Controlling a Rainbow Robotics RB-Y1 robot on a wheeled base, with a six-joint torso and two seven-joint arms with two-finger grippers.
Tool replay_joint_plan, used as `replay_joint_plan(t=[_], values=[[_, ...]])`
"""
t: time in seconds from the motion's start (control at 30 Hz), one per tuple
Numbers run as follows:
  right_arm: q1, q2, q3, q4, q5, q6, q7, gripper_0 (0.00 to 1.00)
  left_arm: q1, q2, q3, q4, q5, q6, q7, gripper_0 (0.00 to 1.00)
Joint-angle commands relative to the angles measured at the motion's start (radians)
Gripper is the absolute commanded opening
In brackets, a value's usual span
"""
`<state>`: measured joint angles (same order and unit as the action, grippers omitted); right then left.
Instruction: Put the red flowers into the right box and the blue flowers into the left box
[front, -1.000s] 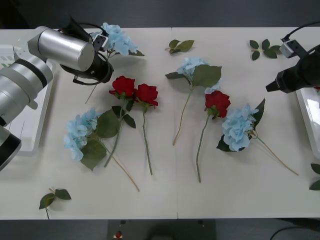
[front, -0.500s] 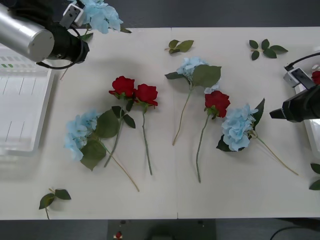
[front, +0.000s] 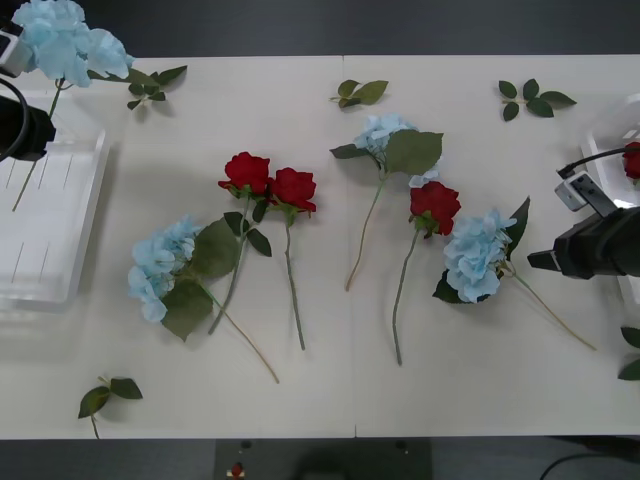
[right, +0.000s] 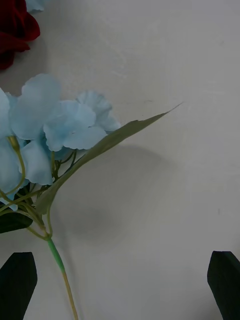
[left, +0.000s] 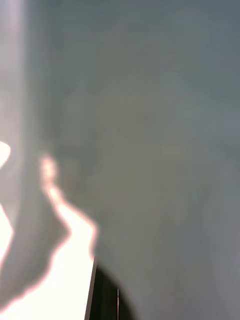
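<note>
My left gripper (front: 14, 60) is at the far left, shut on a blue flower (front: 62, 40) whose stem hangs over the left box (front: 60, 270). Three more blue flowers (front: 160, 265) (front: 385, 130) (front: 475, 255) lie on the table, along with three red flowers (front: 247, 172) (front: 294, 188) (front: 434, 205). A fourth red flower (front: 632, 160) lies in the right box (front: 608, 125) at the right edge. My right gripper (front: 540, 262) (right: 120, 265) hangs open just right of the rightmost blue flower (right: 55, 125), above its stem (right: 60, 265).
Loose green leaf sprigs lie at the back middle (front: 362, 92), back right (front: 530, 97), front left (front: 108, 393) and right edge (front: 632, 352). The table's front edge runs near the bottom of the front view.
My left arm has carried the blue flower left, from the table's back to above the left box. The right gripper has moved nearer, down beside the rightmost blue flower.
</note>
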<state>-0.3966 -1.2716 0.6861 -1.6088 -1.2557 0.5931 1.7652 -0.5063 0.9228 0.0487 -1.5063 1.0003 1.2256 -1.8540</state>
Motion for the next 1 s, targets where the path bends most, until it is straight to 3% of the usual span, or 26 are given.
replay_joint_plan(t=[0.03, 0.43, 0.8, 1.0], values=[[-0.019, -0.031, 0.105, -0.007, 0.022, -0.087, 0.002, 1.0, -0.006, 0.03, 0.045, 0.09, 0.047, 0.038, -0.122, 0.0], [-0.022, 0.038, 0.119, 0.03, 0.076, -0.096, 0.011, 1.0, -0.006, 0.039, 0.053, 0.347, 0.08, 0.069, -0.246, 0.0], [-0.03, 0.097, 0.131, 0.067, 0.124, -0.096, 0.016, 1.0, -0.009, 0.039, 0.048, 0.397, -0.069, 0.055, -0.2, 0.0], [-0.077, 0.118, 0.185, 0.099, 0.145, -0.096, 0.017, 1.0, -0.008, 0.03, 0.007, 0.4, -0.144, 0.008, -0.171, 0.01]])
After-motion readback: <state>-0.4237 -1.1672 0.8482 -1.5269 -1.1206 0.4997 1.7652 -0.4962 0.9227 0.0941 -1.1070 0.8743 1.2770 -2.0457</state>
